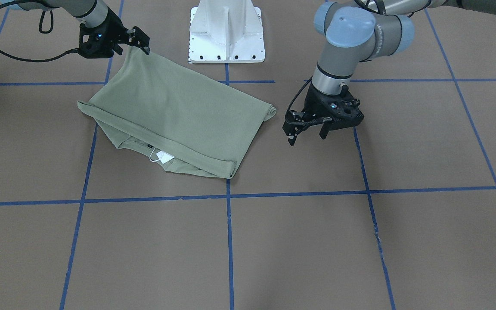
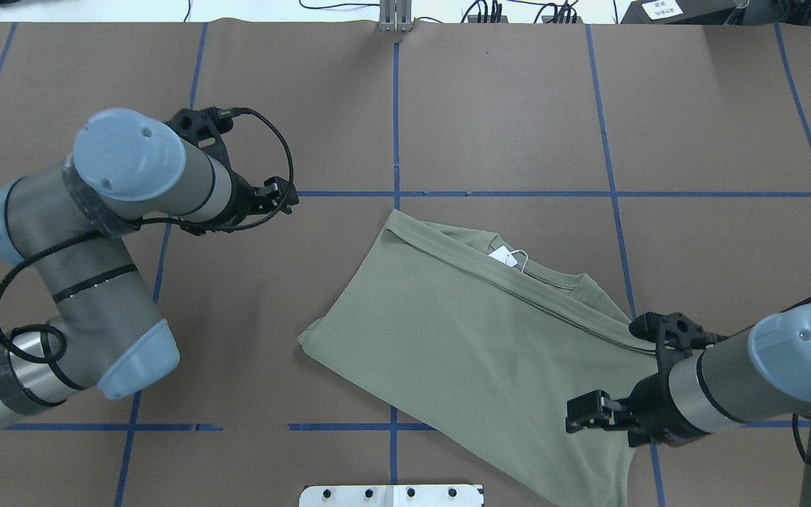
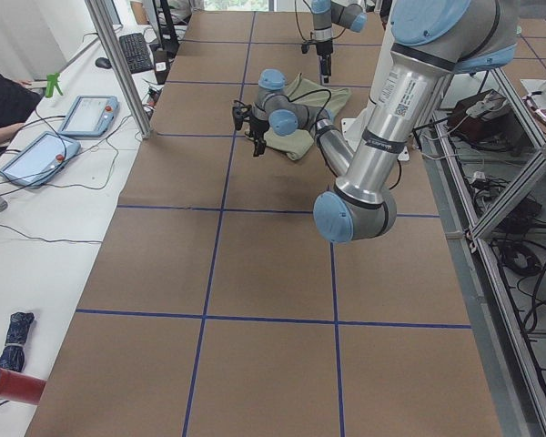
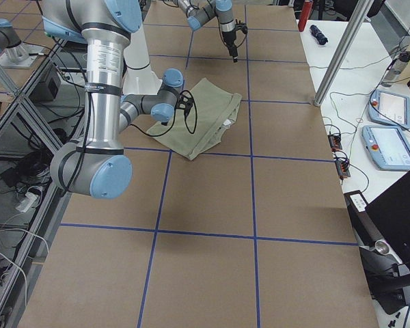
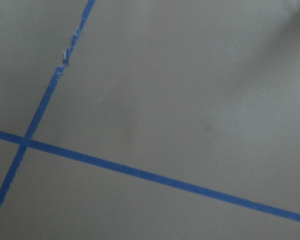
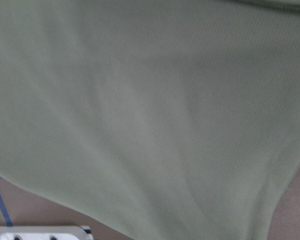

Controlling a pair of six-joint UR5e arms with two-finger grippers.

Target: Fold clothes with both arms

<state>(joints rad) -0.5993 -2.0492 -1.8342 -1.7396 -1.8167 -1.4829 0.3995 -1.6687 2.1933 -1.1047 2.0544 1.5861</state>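
The sage-green shirt (image 1: 170,112) lies folded on the brown table, collar side away from the robot, with its white hang tag (image 1: 165,156) showing. It also shows in the overhead view (image 2: 469,338), with the tag (image 2: 506,258). My right gripper (image 1: 144,46) is open above the shirt, near the corner nearest the robot; it also shows from overhead (image 2: 580,417). Green fabric (image 6: 140,110) fills the right wrist view. My left gripper (image 1: 307,134) is open and empty, well above the table, a short way off the shirt's folded corner (image 1: 270,111).
The white pedestal base (image 1: 226,34) stands at the table's robot side, close to the shirt's near corner. Blue tape lines (image 5: 140,172) cross the brown table (image 1: 317,241). Tablets and cables (image 3: 82,114) lie on a side bench beyond the table's far edge.
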